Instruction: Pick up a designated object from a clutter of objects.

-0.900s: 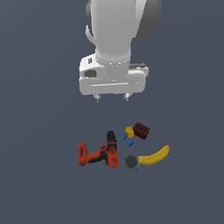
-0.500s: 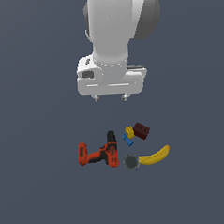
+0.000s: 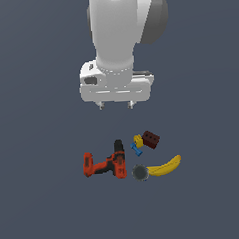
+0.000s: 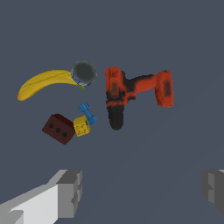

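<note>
No legible text, label, brand, number or sign in either view.

Power drill (image 4: pixel 135 94): orange-red and black housing, no readable marking.
Banana (image 4: pixel 46 83): plain yellow, no sticker.
Dark red-brown block (image 4: pixel 58 128): small dark dots on one face, no characters.
Yellow-and-blue toy piece (image 4: pixel 84 120): no lettering.
Dark grey round object (image 4: pixel 83 72): coloured band at rim, too small to read.
Arm housing (image 3: pixel 117 86): plain white, unmarked.

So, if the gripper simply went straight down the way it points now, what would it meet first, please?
Probably the bare floor beside the drill. The open gripper points at an empty patch, though depth is hard to judge.
</note>
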